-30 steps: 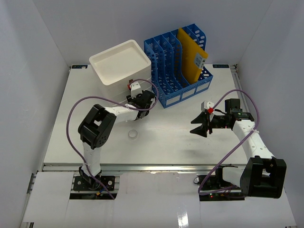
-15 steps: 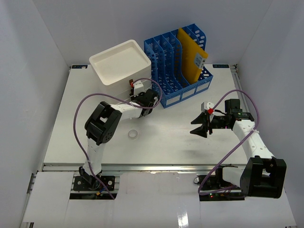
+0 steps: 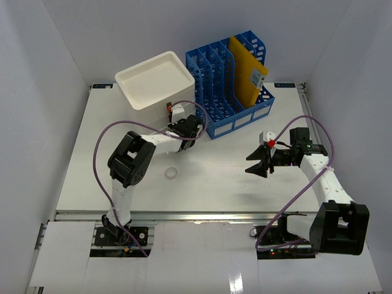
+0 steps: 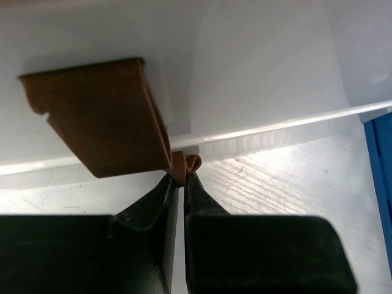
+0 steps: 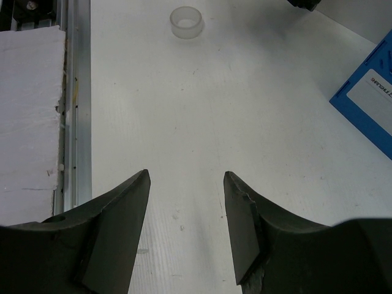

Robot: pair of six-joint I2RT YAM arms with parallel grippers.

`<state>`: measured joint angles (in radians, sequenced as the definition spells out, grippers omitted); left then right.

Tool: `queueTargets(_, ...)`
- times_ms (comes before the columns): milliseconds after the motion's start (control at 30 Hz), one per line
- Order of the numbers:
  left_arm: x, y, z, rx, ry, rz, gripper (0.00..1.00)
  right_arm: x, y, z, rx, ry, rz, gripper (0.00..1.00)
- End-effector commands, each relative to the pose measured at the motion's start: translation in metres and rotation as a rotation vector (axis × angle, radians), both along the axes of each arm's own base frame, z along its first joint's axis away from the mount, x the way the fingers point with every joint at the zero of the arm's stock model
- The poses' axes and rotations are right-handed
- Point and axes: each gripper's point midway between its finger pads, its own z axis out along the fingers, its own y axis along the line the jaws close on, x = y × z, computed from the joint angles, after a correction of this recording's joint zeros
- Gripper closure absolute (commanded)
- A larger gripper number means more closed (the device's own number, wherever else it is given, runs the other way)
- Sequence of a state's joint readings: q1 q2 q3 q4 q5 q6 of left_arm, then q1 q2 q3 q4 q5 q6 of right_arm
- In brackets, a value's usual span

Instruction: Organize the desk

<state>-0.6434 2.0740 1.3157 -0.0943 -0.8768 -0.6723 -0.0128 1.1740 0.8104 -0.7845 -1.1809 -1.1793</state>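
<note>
L. gripper (image 4: 182, 184) was found closed almost fully, its tips pinched on the small curled tab (image 4: 192, 164) of one brown handle (image 4: 98, 116) at the front of the white drawer box (image 3: 156, 79). R. gripper (image 5: 185, 180) was held roughly half open w/ nothing in it, hovering over bare desk (image 3: 233, 184). The desk was spread flat beneath both arms, w/ a metal rail (image 3: 202, 214) at its near edge. The box and a blue file rack (image 3: 211, 67) were stood side by side at its far side.

Risks, as judged:
- Only the tab's tip was caught, so the grip could be lost if a pull were made fast or off-axis.
- The thin tab could be bent or torn.
- The box, prob. light, could be dragged whole across the desk instead of a drawer being slid out.
- The clear ring (image 3: 172, 173), lying loose near the l. arm's elbow, could be knocked by an arm swing.

Materials:
- Handles: soft, bendable brown strips, two separate folded pull tabs.
- Box: glossy white plastic, rounded corners, tray-like top.
- Desk: white, finely scratched.
- Rack: rigid blue plastic w/ slotted dividers; a yellow folder (image 3: 245, 70) was stood in it.
- Fingers (image 5: 116, 226): black, matte, wedge-shaped.
</note>
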Motion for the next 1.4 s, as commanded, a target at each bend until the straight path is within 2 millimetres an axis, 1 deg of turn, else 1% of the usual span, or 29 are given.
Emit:
queueTargets(0,-0.006,-0.011,0.021,-0.107,-0.011,-0.050,0.94,0.003,0.001,0.014,0.025,-0.027,0.009,0.42)
queueTargets(67,-0.012,-0.013,0.022,-0.120,-0.006,-0.062,0.95,0.003,0.001,0.014,0.027,-0.027,0.010,0.42)
queueTargets(100,-0.015,-0.015,0.018,-0.121,0.004,-0.072,0.96,0.003,0.001,0.014,0.027,-0.026,0.009,0.42)
queueTargets(200,-0.025,-0.021,0.020,-0.153,0.005,-0.091,0.99,0.004,0.001,0.014,0.029,-0.024,0.009,0.42)
queueTargets(400,-0.047,-0.031,0.017,-0.176,0.015,-0.115,1.00,0.004,0.001,0.013,0.029,-0.020,0.007,0.42)
queueTargets(500,-0.062,-0.039,0.015,-0.190,0.021,-0.135,1.00,0.004,0.001,0.012,0.029,-0.015,0.005,0.42)
queueTargets(700,-0.077,-0.051,0.019,-0.227,0.024,-0.165,1.00,0.004,0.000,0.010,0.024,-0.016,0.004,0.42)
queueTargets(867,-0.087,-0.054,0.023,-0.264,0.026,-0.179,1.00,0.004,0.000,0.010,0.025,-0.017,0.005,0.42)
queueTargets(1000,-0.093,-0.057,0.031,-0.292,0.020,-0.195,0.99,0.004,0.000,0.008,0.025,-0.014,0.005,0.42)
queueTargets(1067,-0.094,-0.057,0.034,-0.301,0.018,-0.201,0.95,0.004,0.000,0.007,0.023,-0.010,0.004,0.42)
queueTargets(1167,-0.096,-0.058,0.039,-0.313,0.016,-0.213,0.84,0.004,0.000,0.007,0.022,-0.011,0.004,0.42)
queueTargets(1200,-0.097,-0.059,0.041,-0.318,0.017,-0.219,0.78,0.004,0.000,0.006,0.022,-0.011,0.004,0.42)
queueTargets(1267,-0.098,-0.061,0.045,-0.334,0.016,-0.234,0.64,0.004,0.000,0.006,0.022,-0.013,0.005,0.42)
queueTargets(1333,-0.100,-0.063,0.054,-0.352,0.005,-0.254,0.57,0.004,0.000,0.005,0.023,-0.011,0.005,0.41)
queueTargets(1367,-0.102,-0.064,0.055,-0.361,0.006,-0.265,0.53,0.004,0.000,0.005,0.025,-0.009,0.005,0.41)
